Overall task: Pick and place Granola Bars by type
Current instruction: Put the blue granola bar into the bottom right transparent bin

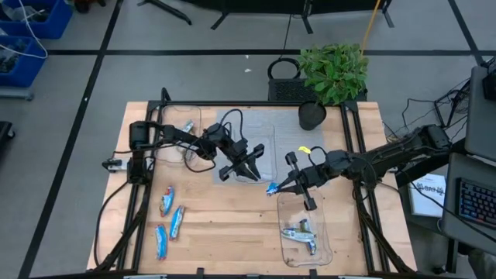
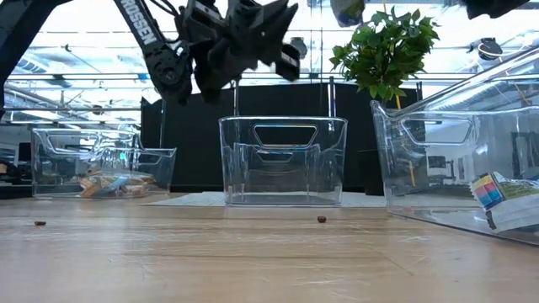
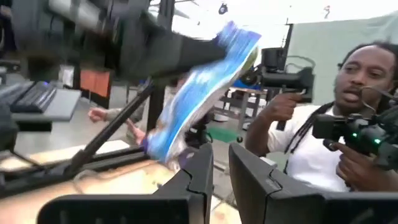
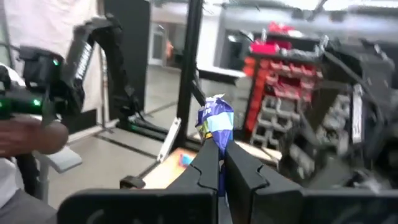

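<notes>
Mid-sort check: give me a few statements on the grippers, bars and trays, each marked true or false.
1. The right gripper is shut on a blue granola bar. True.
2. The left gripper holds that bar. False: nothing sits between its fingers.
3. Three blue bars lie on the table's left side. True.
4. The right tray is empty. False: silver bars lie in it.
5. A potted plant stands at the far edge. True.
</notes>
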